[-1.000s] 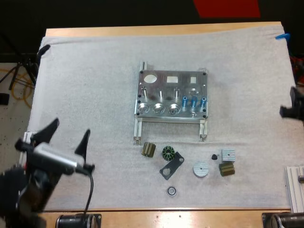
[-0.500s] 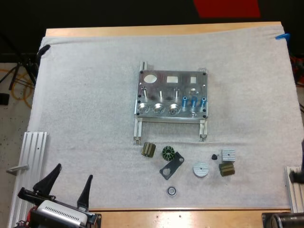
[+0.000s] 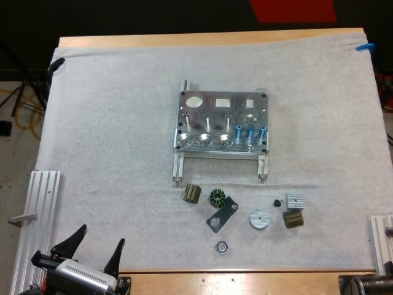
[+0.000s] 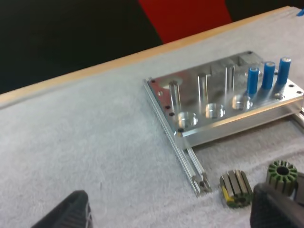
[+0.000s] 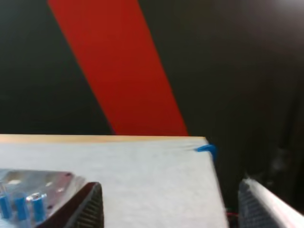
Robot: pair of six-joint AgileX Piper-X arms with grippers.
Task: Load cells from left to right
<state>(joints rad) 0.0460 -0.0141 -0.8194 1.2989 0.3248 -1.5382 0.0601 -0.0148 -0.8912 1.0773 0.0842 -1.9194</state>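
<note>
The metal fixture lies mid-mat with three blue cylinders standing upright along the right of its front row. Three round pockets to their left hold no cylinders. My left gripper is open at the near left table edge, far from the fixture. The left wrist view looks between its spread fingers toward the fixture and the blue cylinders. My right gripper is open with nothing between its fingers, past the fixture's corner.
Small parts lie in front of the fixture: an olive wound core, a green toothed ring, a black plate, a silver disc, a bearing and a ribbed silver block. Aluminium rails flank the mat.
My left arm has drawn back toward the near left corner, uncovering the left rail. My right arm has slid out past the right edge of the high view.
</note>
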